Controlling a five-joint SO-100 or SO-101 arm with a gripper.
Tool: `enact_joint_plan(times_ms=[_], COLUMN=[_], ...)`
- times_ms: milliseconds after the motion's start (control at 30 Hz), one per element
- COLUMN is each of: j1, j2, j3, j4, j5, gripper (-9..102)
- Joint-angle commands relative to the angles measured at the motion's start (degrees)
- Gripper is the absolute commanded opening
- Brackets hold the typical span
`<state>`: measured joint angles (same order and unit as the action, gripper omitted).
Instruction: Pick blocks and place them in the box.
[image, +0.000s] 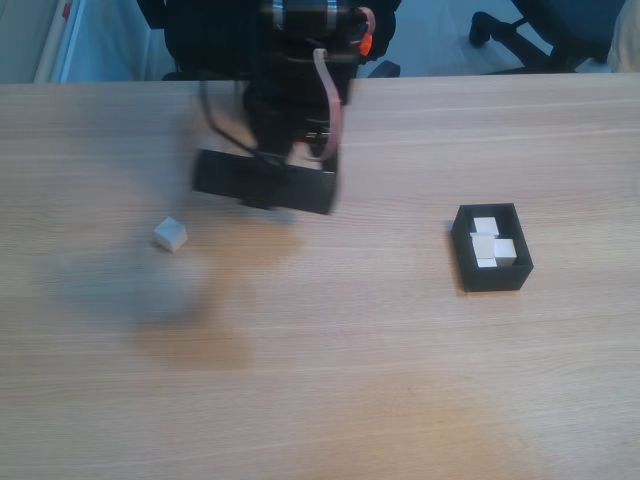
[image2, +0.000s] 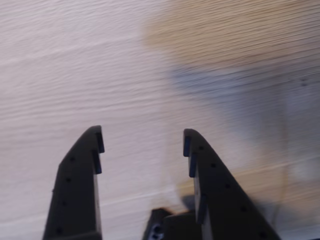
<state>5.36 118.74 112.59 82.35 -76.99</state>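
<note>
While the gripper (image2: 142, 142) hangs spread wide and empty over bare table (image: 330, 380), steer it toward the lone loose block (image: 170, 234), centering both prongs before you clamp.

Arm (image: 300, 110) reaches down from the far edge in the fixed view, black, blurred, with a pinkish cable looped along it. Gripper (image2: 142, 142) in the wrist view: both dark fingers (image2: 80, 175) spread wide apart, nothing between them, tips above the tabletop (image2: 75, 60).
</note>
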Motion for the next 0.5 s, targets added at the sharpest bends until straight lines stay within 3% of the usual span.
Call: enact_joint_plan(times_ms=[0,233,467], j1=[7.82,22.85,31.46], j2=[2.64,-0.70,-8.00], j3=[0.70,3.60,2.81], j4=[-2.29,-10.37,-19.69], j5=[-5.89,-13.89,-18.37], gripper=[18,18,19])
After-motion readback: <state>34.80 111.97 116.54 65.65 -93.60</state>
